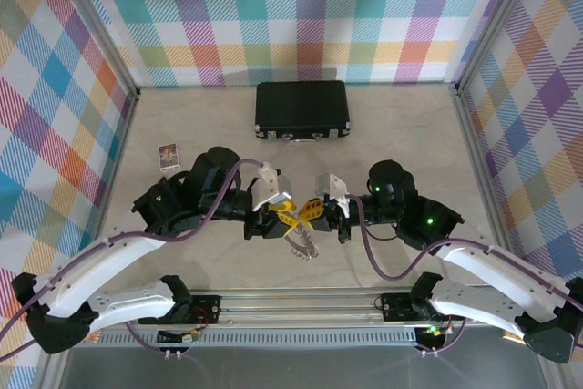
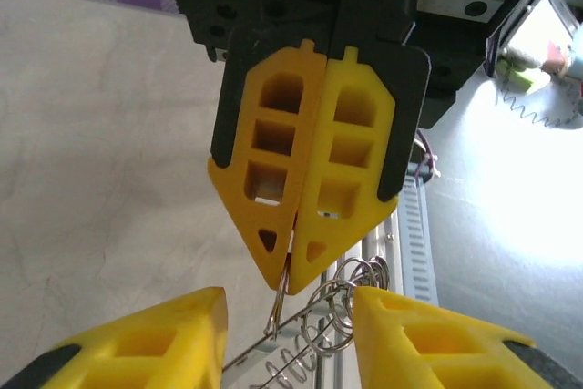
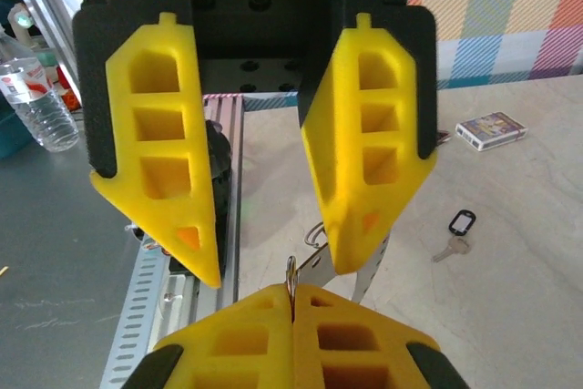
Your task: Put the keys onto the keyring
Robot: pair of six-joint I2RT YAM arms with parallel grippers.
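Right pincer (image 2: 291,278) clamps the keyring (image 3: 290,271) high above the tabletop (image 1: 392,134); left pincer (image 3: 276,267) gapes apart, keys (image 1: 302,243) dangling between them.

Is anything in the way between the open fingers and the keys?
Nothing visible. The keys hang in the gap between the open left fingers, next to the keyring pinched by the shut right fingers.

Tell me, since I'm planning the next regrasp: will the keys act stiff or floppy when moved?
Probably mostly stiff: the keys dangle as a long rigid frame with loose rings below the right gripper. They are likely to swing when carried, since its shut jaws pinch just one thin wire. Being metal, they are perhaps heavy for their size, so they might twist or slip.
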